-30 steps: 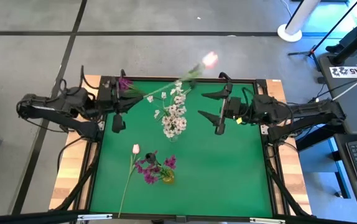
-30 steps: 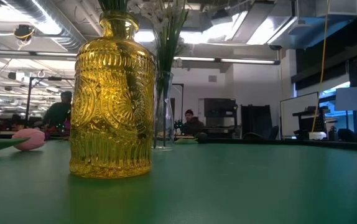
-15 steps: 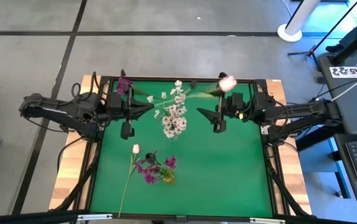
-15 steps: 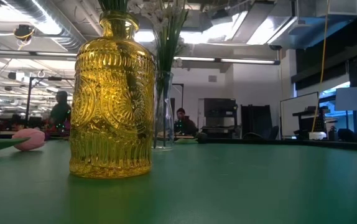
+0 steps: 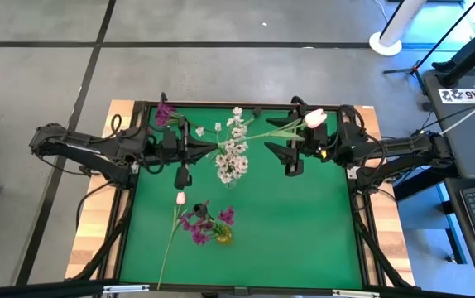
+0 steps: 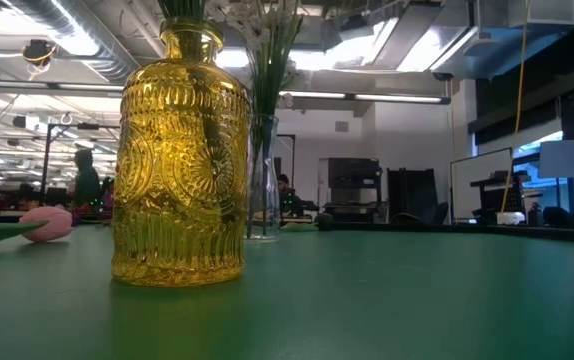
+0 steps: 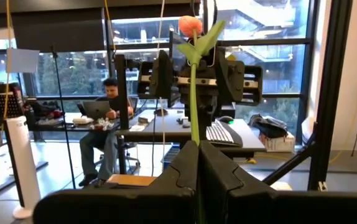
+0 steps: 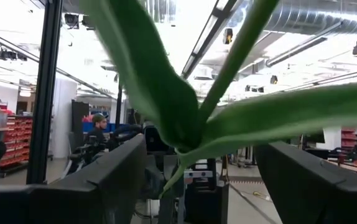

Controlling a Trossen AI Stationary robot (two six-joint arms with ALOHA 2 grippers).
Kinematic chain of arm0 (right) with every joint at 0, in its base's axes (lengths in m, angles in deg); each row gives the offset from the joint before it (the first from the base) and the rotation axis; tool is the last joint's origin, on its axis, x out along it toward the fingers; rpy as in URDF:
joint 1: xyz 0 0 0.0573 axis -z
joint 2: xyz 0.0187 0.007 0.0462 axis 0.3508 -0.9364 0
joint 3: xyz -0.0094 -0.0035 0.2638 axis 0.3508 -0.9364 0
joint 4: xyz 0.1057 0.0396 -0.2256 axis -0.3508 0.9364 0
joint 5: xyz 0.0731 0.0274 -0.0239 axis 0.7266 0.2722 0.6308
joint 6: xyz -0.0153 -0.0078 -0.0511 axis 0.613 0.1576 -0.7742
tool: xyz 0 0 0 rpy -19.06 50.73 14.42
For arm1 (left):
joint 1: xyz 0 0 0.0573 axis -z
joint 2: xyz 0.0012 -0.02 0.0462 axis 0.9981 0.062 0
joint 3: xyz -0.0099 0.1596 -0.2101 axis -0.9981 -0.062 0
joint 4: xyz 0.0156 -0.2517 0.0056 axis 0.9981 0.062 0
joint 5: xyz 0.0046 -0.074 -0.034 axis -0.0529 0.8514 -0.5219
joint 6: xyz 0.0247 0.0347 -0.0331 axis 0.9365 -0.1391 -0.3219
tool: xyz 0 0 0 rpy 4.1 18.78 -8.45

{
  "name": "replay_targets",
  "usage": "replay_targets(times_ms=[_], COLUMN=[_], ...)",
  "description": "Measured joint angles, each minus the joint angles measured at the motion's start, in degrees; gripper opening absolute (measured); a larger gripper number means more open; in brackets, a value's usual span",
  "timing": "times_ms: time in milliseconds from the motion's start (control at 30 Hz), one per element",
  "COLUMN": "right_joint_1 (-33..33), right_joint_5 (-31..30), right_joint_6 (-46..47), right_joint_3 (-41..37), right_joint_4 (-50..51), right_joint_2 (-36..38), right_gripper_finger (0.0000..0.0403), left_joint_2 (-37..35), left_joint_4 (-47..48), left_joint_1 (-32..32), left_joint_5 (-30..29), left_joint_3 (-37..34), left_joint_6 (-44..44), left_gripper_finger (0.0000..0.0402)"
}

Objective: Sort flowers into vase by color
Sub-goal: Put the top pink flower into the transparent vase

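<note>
My left gripper [image 5: 207, 149] is shut on a tulip with a pale pink bud [image 5: 314, 118]. Its green stalk [image 5: 254, 135] reaches over the clear vase of white blossoms [image 5: 231, 159] toward my right gripper [image 5: 277, 137]. That gripper is open, and the tulip's leaves [image 8: 178, 112] stand between its fingers; I cannot tell whether they touch. A yellow glass vase [image 6: 180, 160] holds magenta-purple clusters [image 5: 208, 223]. A second tulip [image 5: 175, 222] lies flat on the mat beside it. A purple stem [image 5: 165, 112] sits at the far left corner. My left gripper pinches the tulip's stalk [image 7: 195, 134] between its two shut fingertips, far down from the bud. The fingers come level from the table's left. The stalk runs on beyond them, rising toward the far right. The tulip is lifted clear of the table and the vases.
The green mat [image 5: 304, 223] has a raised black frame around it. The two vases stand in the left half, one behind the other in the low view. People sit and walk in the room beyond the table.
My left gripper has moved toward the table's right edge, still shut on the tulip. The bud has swung right and lower, to just over my right gripper, and the stalk now lies across the white blossoms. My right gripper has tipped its fingers upward.
</note>
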Motion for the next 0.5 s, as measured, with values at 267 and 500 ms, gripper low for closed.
replay_targets(times_ms=[267, 500], right_joint_1=[0.0, 0.0], right_joint_5=[0.19, 0.88], right_joint_6=[0.0, -0.01], right_joint_3=[0.0, 0.0], right_joint_4=[0.26, 2.63], right_joint_2=[0.0, 0.0], right_gripper_finger=[0.0246, 0.0134], left_joint_2=[0.59, 0.59], left_joint_4=[-0.11, -0.9], left_joint_1=[0.0, 0.0], left_joint_5=[-0.02, -0.02], left_joint_3=[0.0, 0.0], left_joint_6=[-0.39, -0.37], left_gripper_finger=[0.0, 0.0])
